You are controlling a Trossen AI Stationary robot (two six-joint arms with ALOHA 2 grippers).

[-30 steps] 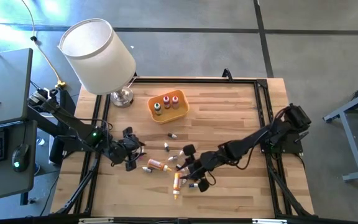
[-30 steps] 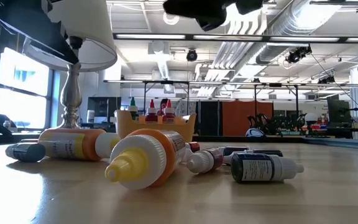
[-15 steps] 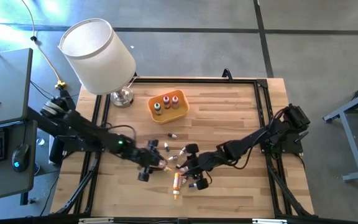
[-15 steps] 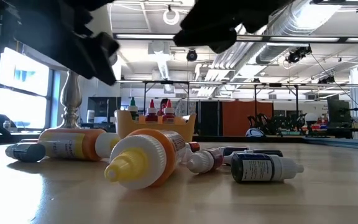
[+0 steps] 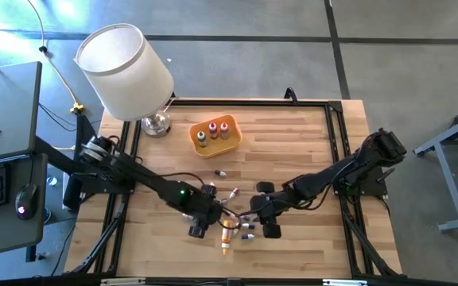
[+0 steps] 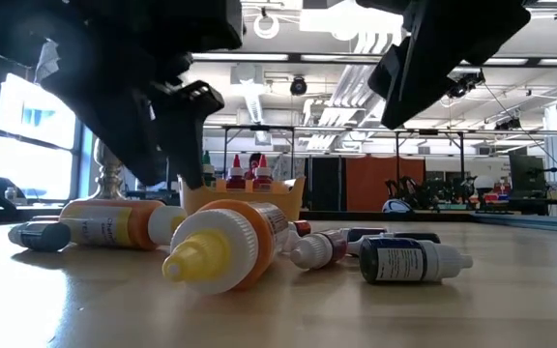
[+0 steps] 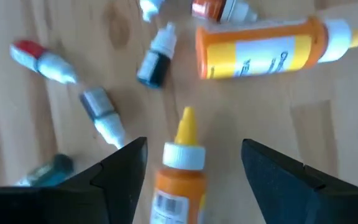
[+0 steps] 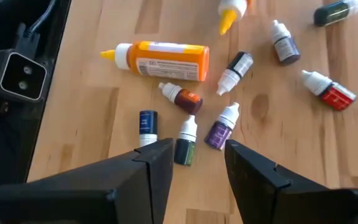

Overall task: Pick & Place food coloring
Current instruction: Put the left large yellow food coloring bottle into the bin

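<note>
No text is legible. The orange bottle [image 8: 160,59] carries a white printed label. Its lettering is too blurred to read.

Both arms are reaching in toward mid-table, grippers facing each other.
The left gripper [image 5: 199,223] is hovering with fingers [image 7: 122,176] spread wide and nothing between them; the right gripper [image 5: 265,222] is hanging just opposite, fingers [image 8: 148,168] parted, gripping nothing.

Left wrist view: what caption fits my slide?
Open left gripper hovers around an orange squeeze bottle with yellow tip on the wooden table.
</note>
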